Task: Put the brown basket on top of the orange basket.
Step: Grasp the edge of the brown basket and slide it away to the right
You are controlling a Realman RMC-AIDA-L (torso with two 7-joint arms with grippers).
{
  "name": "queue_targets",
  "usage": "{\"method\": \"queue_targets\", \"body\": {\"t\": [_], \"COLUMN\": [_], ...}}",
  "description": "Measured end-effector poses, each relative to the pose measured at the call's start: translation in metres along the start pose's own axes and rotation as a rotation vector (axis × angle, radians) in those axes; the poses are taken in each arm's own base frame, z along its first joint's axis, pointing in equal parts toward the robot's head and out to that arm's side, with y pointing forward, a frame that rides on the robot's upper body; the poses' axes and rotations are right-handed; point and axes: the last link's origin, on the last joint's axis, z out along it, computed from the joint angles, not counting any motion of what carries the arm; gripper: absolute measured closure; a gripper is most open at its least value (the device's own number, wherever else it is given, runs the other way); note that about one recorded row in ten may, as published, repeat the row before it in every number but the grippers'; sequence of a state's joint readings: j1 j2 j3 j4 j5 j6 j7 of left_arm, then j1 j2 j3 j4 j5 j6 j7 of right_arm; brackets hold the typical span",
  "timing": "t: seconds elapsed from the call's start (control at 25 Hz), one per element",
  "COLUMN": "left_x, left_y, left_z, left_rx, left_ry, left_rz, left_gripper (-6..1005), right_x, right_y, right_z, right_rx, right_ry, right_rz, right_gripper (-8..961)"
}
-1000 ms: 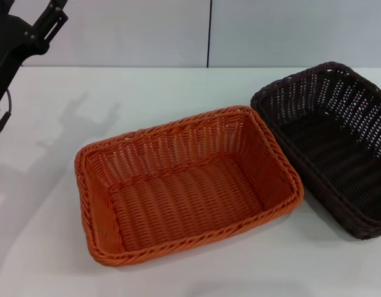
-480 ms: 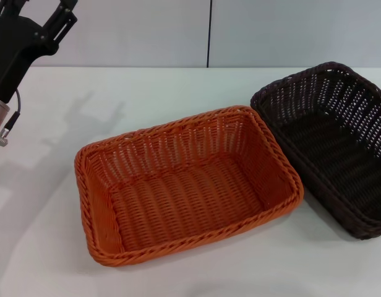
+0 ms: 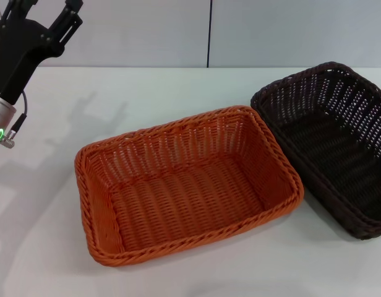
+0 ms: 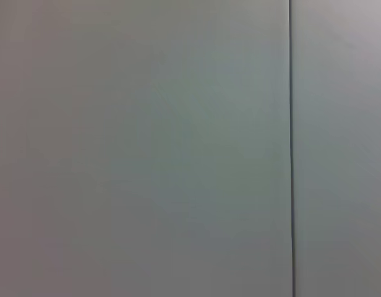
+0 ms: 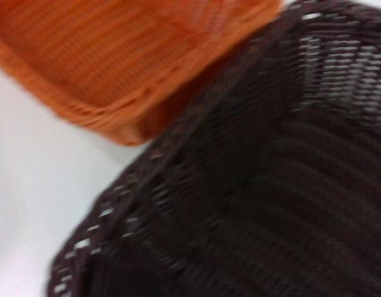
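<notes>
Two baskets touching, brown basket [image 3: 333, 145] beside orange basket [image 3: 184, 185]

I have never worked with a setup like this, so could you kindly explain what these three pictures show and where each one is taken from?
This is a two-armed robot with a gripper on each arm. The head view looks down from its head onto a white table, where an orange basket sits beside a brown basket, their rims close together; neither holds anything. The left gripper is raised at the far left, holding nothing. The left wrist view comes from that arm's camera and shows only a plain wall. The right wrist view looks closely into the brown basket, with the orange basket next to it; the right gripper itself is not visible.
</notes>
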State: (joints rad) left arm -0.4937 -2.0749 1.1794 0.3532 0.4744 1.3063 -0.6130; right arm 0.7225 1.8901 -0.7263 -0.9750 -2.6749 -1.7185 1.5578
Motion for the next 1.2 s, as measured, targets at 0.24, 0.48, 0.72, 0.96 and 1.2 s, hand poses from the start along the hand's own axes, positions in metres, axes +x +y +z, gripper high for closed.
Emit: {"method": "queue_targets", "body": {"t": [0.24,0.48,0.72,0.96,1.2], "left_x": [0.001,0.003,0.001,0.000,-0.003], "left_y": [0.003,0.006,0.006,0.003,0.001], "left_z": [0.006,0.015,0.018,0.016,0.012], "left_rx": [-0.011,-0.028,-0.016,0.000,0.012], "left_ry": [0.008,0.015,0.013,0.005,-0.005], "left_rz": [-0.005,-0.004,-0.010,-0.012,-0.016], "left_gripper": [165,165,165,165,165], "right_x": [0.003,0.003,-0.004,-0.016,-0.027], "right_y": [0.024,0.042,0.069,0.092,0.105], "right_z": [0.012,0.017,0.021,0.033,0.043], "right_rx": [-0.134,-0.230,-0.391,-0.528,-0.601], "right_ry": [-0.002,-0.009,-0.041,-0.013,0.005], "right_rz": [-0.083,-0.131,-0.200,-0.272,-0.327], "right_gripper": [319,320,321,322,322]}}
